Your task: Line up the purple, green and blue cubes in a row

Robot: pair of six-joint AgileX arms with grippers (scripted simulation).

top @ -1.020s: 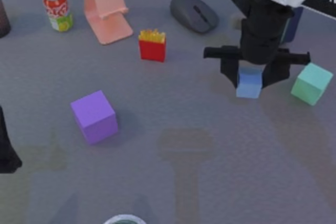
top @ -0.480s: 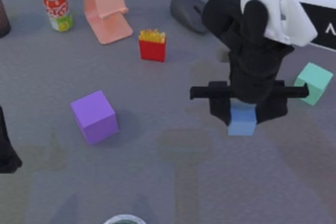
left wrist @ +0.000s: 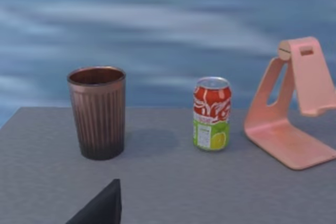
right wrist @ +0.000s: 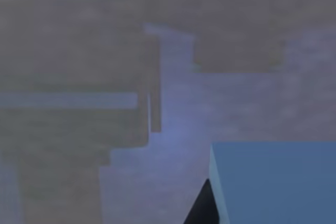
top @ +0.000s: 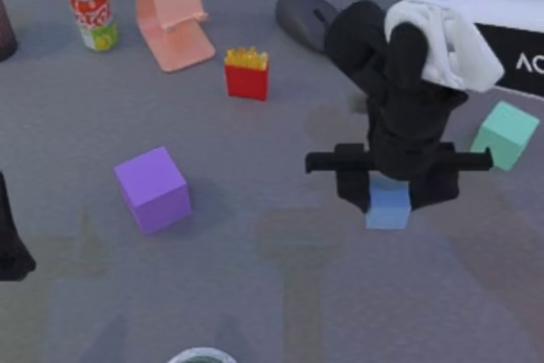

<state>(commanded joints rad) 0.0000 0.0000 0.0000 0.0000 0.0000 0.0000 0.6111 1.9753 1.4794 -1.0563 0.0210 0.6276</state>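
My right gripper (top: 389,196) is shut on the small pale blue cube (top: 388,212), right of the table's middle. Whether the cube touches the table does not show. In the right wrist view the blue cube (right wrist: 273,182) fills the corner beside one dark finger (right wrist: 202,211). The mint green cube (top: 505,135) rests on the table to the right of the gripper and a little farther back. The large purple cube (top: 153,189) sits alone on the left half. My left gripper (top: 8,248) stays parked at the left edge; one of its fingers (left wrist: 102,208) stands wide to the side.
Along the back stand a red fries box (top: 246,74), a pink phone stand (top: 172,14), a soda can (top: 93,14), a dark mouse (top: 306,16) and a brown cup (left wrist: 97,111). A round rim (top: 201,354) pokes in at the front edge.
My right gripper has carried the blue cube away from the green cube, toward the table's front and slightly left. Purple and green cubes have not moved; the left arm is still.
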